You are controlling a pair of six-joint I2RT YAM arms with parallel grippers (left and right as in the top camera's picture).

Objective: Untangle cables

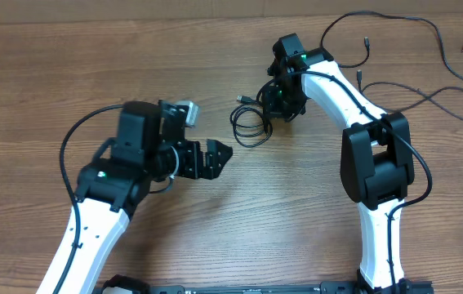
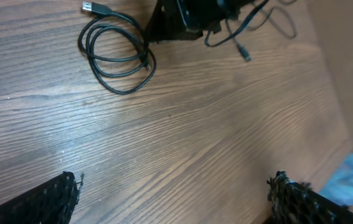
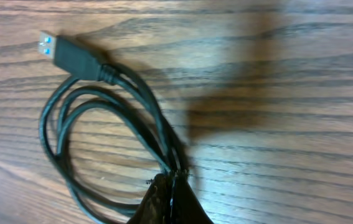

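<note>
Two arms reach over a wooden table [image 1: 92, 65], and neither has hold of anything. Close up from the right wrist, the right gripper [image 3: 172, 186] at the bottom of the frame is shut empty at the coiled cable [image 3: 148, 121]. Its dark tips are shut above the bundle of strands where the loops meet, while the loops fan out to the left, flat on the wood, and the flat plug [image 3: 70, 55] points to the upper left corner. From overhead those tips are hidden under the arm. What shows instead is where the coil sits: just above the centre of the frame, on the left side of the right gripper, with the loose cables [image 1: 435, 37] trailing well apart across the upper right corner. The left gripper [image 1: 221, 155] lies left of centre in that view, near the coil but apart from it, jaws spread wide and holding nothing. Its own camera shows the two fingers [image 2: 45, 202] in the bottom corners with bare wood between them. That view also has the coil in the upper left of the frame and a smaller plug [image 2: 246, 56] showing beside the dark right gripper at the top.
</note>
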